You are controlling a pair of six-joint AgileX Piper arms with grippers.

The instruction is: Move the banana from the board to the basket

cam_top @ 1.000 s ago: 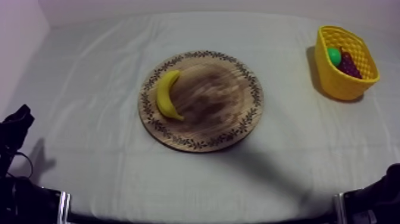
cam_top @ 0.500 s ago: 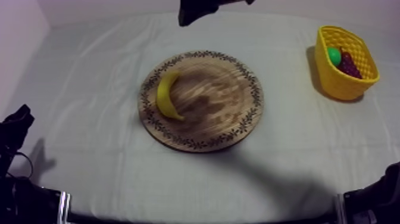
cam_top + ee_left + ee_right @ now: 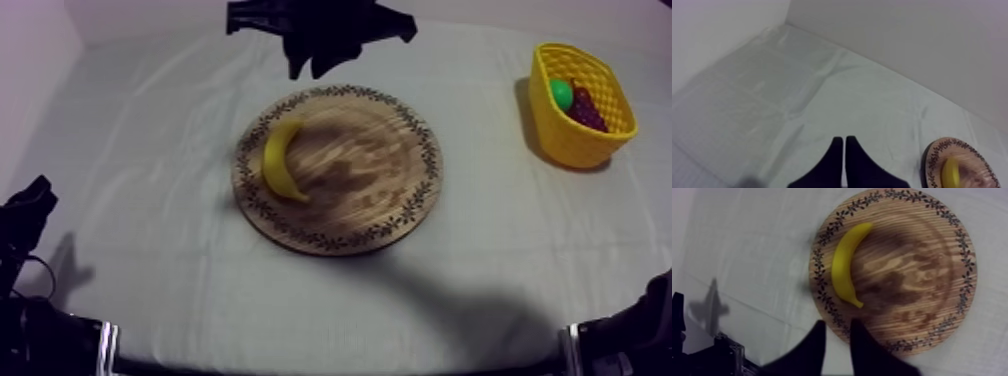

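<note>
So the banana (image 3: pixel 278 160) is on the round wooden board (image 3: pixel 372 175). It's lying curved along the left side, just inside the patterned rim, with nothing touching it. The board sits about mid-table on the grey-white cloth (image 3: pixel 140 130).

From above, our right gripper (image 3: pixel 308 68) comes in at the far side of the table, just past the board's far rim. In its own wrist view the right gripper's two black fingers (image 3: pixel 817 340) are close together with nothing between them, so the claw is almost closed and empty. Below it we can see the banana and the board rim.

Our left gripper (image 3: pixel 843 140) has its fingers pressed together into a narrow wedge and isn't holding anything. It's over bare cloth, with the board and a bit of the banana off to one side.

The yellow basket (image 3: pixel 572 142) is at the far right of the table, well apart from the board. It's got a green fruit (image 3: pixel 561 95) and a dark bunch of grapes (image 3: pixel 589 113) in it.
</note>
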